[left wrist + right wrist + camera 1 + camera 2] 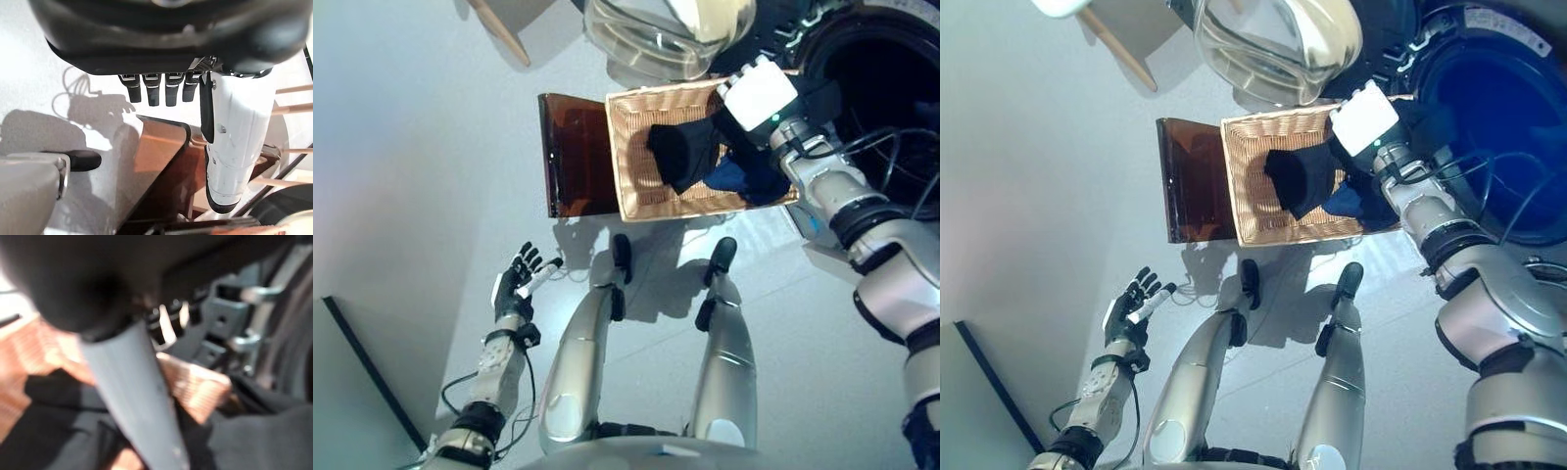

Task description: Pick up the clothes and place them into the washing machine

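Pick-up step: right hand (756,98) down in woven wicker basket (631,162) among dark clothes (683,152), fingers open, not yet gripping. Next: close, lift, carry to washing machine drum (881,88). Left hand (514,284) idle, fingers straight.

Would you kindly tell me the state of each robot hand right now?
Left robot hand: open, empty, out over the floor.
Right robot hand: down in the wicker basket at the dark clothes; fingers open, not yet gripping.
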{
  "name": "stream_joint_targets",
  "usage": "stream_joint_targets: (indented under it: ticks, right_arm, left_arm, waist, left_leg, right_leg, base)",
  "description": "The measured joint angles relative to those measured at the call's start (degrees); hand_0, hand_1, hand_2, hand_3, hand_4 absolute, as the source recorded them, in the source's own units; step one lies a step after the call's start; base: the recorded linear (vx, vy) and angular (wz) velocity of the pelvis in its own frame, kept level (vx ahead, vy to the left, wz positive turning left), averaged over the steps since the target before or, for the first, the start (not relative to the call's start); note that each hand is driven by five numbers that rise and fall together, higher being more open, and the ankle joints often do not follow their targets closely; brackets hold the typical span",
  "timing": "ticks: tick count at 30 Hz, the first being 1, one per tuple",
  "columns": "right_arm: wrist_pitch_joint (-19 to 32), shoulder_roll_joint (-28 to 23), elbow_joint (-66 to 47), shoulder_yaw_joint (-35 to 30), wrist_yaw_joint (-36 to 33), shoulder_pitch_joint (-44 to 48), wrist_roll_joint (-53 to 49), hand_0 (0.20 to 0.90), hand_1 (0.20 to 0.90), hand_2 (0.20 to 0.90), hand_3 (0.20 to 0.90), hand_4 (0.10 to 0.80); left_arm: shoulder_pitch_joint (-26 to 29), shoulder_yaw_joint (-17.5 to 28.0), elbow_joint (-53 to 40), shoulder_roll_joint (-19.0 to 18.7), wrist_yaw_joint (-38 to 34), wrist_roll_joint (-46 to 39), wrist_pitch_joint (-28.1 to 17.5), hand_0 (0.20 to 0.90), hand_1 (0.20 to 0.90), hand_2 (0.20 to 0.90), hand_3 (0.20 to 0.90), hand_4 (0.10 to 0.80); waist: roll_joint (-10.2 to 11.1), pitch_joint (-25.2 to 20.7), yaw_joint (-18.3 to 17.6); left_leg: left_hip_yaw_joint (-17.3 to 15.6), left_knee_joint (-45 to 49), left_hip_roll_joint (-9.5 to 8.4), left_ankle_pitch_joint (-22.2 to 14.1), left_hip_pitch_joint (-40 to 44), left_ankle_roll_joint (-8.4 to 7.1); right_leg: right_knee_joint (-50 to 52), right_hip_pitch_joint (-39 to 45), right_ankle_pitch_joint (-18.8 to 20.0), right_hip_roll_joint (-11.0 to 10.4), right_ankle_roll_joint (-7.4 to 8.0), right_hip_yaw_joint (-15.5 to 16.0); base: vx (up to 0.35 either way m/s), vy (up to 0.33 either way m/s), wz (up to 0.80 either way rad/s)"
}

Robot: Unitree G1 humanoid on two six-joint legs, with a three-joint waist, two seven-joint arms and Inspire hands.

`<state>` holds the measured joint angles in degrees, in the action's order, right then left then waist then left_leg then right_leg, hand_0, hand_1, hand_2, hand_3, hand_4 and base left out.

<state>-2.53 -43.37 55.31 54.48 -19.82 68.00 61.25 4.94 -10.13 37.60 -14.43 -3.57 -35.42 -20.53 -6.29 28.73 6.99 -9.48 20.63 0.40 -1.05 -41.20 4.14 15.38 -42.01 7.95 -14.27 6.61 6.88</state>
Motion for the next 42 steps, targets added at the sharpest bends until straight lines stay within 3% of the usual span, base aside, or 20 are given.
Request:
stream_joint_targets:
  ticks: [22, 42]
  right_arm:
    - [0.39, 10.76, -5.22, -5.86, 0.14, -6.41, -7.84, 0.9, 0.9, 0.9, 0.9, 0.8]
    - [0.61, 10.58, 0.06, -8.79, 0.89, -3.61, -13.08, 0.9, 0.9, 0.9, 0.9, 0.8]
  left_arm:
    - [0.01, 0.15, -0.01, -0.03, -0.76, -0.13, -0.12, 0.9, 0.9, 0.9, 0.9, 0.8]
    - [-2.48, 0.56, -9.16, -1.87, -0.12, -2.56, -1.2, 0.9, 0.9, 0.9, 0.9, 0.8]
  waist:
    - [1.01, 1.53, -1.34]
    - [0.58, 2.22, 0.46]
  left_leg:
    - [-0.26, 0.91, 0.23, 0.5, -1.5, -0.33]
    - [0.65, 1.05, -0.17, 1.23, -6.43, -0.53]
  right_leg:
    - [2.39, -2.43, -0.4, 0.02, -0.45, -1.29]
    - [5.44, -8.0, -1.53, -0.43, -0.52, -1.1]
  base:
    - [-0.001, 0.003, -0.01]
    - [-0.016, 0.002, 0.05]
